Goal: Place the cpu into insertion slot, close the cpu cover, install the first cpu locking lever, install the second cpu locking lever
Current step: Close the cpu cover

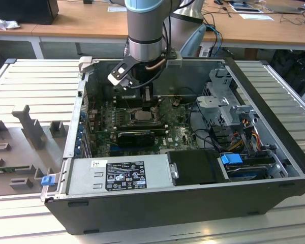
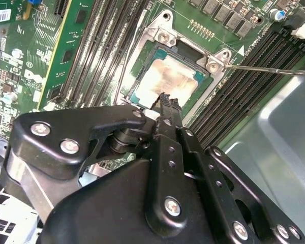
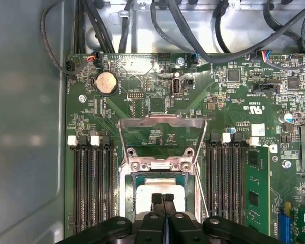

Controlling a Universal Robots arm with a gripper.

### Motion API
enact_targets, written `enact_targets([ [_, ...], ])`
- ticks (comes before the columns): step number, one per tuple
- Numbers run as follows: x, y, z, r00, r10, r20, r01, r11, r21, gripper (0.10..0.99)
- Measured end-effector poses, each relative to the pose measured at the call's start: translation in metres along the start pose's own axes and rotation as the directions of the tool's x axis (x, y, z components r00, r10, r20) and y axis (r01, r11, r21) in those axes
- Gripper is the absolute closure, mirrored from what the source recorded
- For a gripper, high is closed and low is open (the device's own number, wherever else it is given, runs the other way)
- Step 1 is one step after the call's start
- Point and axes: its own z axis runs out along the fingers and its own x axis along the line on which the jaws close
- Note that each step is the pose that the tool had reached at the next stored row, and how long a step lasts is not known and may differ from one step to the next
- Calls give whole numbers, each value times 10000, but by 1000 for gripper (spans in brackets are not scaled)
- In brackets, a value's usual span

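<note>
The cpu (image 2: 168, 81) (image 3: 160, 189), a pale silver square, lies flat in the black-framed insertion slot (image 2: 188, 48) on the green motherboard. The cpu cover (image 3: 162, 136) is swung open on its hinge, and the board shows through its square window. A thin wire locking lever (image 2: 269, 69) sticks out sideways from the socket, unlatched. My gripper (image 2: 165, 99) (image 3: 162, 198) hovers just above one edge of the cpu, fingers shut together with nothing between them. In the exterior view the gripper (image 1: 143, 111) hangs inside the open computer case, over the socket.
Long black memory slots (image 3: 91, 188) flank the socket on both sides. A black ribbed card (image 1: 137, 136) and the grey power supply (image 1: 119, 173) lie nearer the case's front. The drive cage (image 1: 226, 101) and cables (image 1: 244, 132) fill the exterior view's right.
</note>
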Motion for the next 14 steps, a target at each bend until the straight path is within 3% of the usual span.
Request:
enact_targets([
  [7,3,3,-52,10000,0,0,0,10000,0,980],
  [14,10,11,-188,10000,1,0,-1,10000,0,980],
])
